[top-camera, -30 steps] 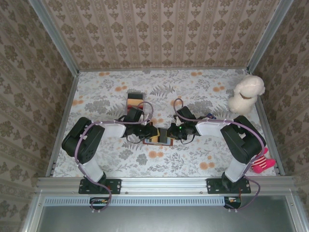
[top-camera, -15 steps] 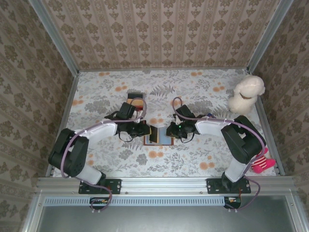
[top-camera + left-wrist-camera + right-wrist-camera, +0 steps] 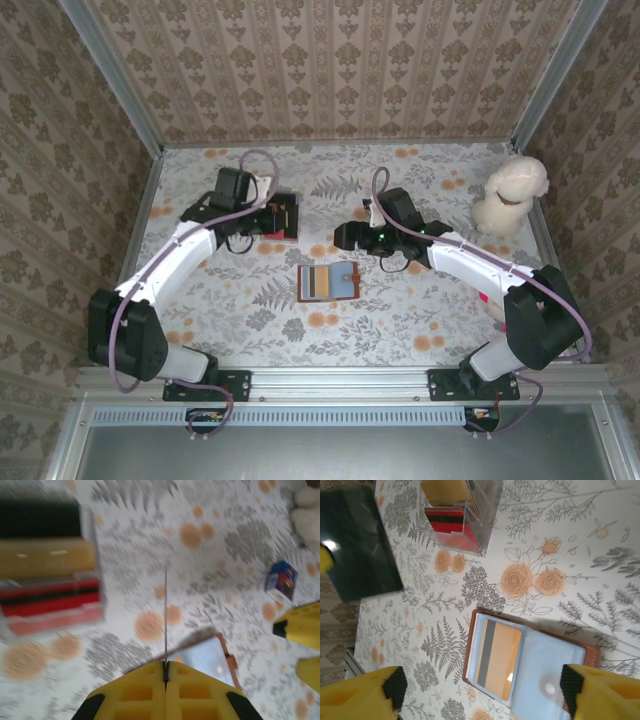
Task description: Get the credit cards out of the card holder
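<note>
The brown card holder (image 3: 328, 283) lies open and flat on the table, grey-blue pockets up (image 3: 535, 667). A tan credit card with a grey stripe (image 3: 501, 657) sits in its left pocket. My left gripper (image 3: 262, 217) is shut on a dark credit card, which shows edge-on as a thin line (image 3: 165, 610) and as a dark rectangle (image 3: 357, 545). It hovers over the striped box (image 3: 281, 214), behind and a little left of the holder (image 3: 210, 655). My right gripper (image 3: 345, 237) hangs open just behind the holder, its yellow fingers (image 3: 360, 697) wide apart with nothing between them.
A clear box with red, black and tan striped contents (image 3: 457, 515) stands behind and left of the holder. A white plush toy (image 3: 510, 195) sits at the back right corner. A small blue object (image 3: 281, 580) lies on the floral cloth to the right.
Both grippers have left the card holder. My left arm swung back-left to the striped box with the dark card in its jaws. My right gripper opened and drew back.
</note>
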Motion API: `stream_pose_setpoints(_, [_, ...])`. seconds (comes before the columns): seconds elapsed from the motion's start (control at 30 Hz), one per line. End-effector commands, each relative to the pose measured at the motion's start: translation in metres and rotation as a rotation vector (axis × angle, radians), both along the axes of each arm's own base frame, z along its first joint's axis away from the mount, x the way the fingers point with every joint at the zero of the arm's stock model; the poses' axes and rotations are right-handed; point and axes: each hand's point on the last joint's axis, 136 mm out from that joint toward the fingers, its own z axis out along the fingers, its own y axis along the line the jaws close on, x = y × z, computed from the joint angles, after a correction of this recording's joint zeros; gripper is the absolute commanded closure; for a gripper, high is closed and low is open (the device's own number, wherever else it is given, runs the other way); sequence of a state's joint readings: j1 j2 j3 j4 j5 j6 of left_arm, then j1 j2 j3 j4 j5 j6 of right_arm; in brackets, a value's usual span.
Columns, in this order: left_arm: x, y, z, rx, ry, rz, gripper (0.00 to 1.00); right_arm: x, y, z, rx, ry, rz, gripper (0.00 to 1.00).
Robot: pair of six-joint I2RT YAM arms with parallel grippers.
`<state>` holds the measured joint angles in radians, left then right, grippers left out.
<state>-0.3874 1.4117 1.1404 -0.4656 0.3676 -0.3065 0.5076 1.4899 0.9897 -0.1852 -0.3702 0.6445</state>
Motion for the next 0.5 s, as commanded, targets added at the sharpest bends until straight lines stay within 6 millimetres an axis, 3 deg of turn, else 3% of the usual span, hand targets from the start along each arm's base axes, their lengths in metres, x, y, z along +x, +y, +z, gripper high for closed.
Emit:
stream_pose_setpoints(0.0, [0.023,0.021,0.012,0.134,-0.109,-0.021,1.00,0.003,-0.010,0.012,-0.032,-0.027,-0.002,0.11])
stream_pose_setpoints(0.13, [0.048,0.027,0.037,0.152,-0.248,-0.111,1.00,0.011,-0.017,0.016,-0.009,-0.020,-0.012,0.01])
stream_pose_setpoints(0.23, [0.069,0.028,0.055,0.174,-0.330,-0.176,1.00,0.017,-0.024,0.016,-0.006,-0.009,-0.040,0.00])
stream_pose_setpoints(0.47, [0.130,0.018,0.065,0.228,-0.449,-0.272,1.00,0.027,-0.027,0.010,0.008,0.050,-0.066,0.00])
